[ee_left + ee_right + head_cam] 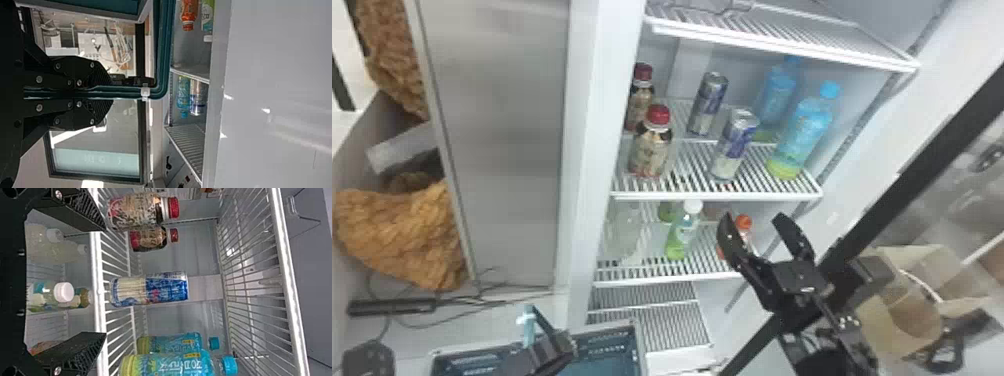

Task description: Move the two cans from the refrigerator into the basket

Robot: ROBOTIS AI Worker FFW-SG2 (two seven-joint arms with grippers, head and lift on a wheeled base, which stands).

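My left gripper (549,347) is low at the left, beside the basket (638,345). In the left wrist view, that gripper (110,92) is shut on the teal basket rim (162,78). My right gripper (753,219) stands open in front of the refrigerator, below the middle shelf's front edge. On that shelf are two upright blue-and-silver cans, the front can (733,145) and the back can (708,103). In the right wrist view, the front can (148,289) lies beyond the gap of the open gripper (105,281), touching neither finger; the back can is hidden behind it.
Red-capped bottles (652,145) stand left of the cans, and blue-capped bottles (802,135) to their right. A wire shelf (782,42) is above. Below, a shelf holds a white-capped bottle (683,235) and an orange-capped bottle (743,225).
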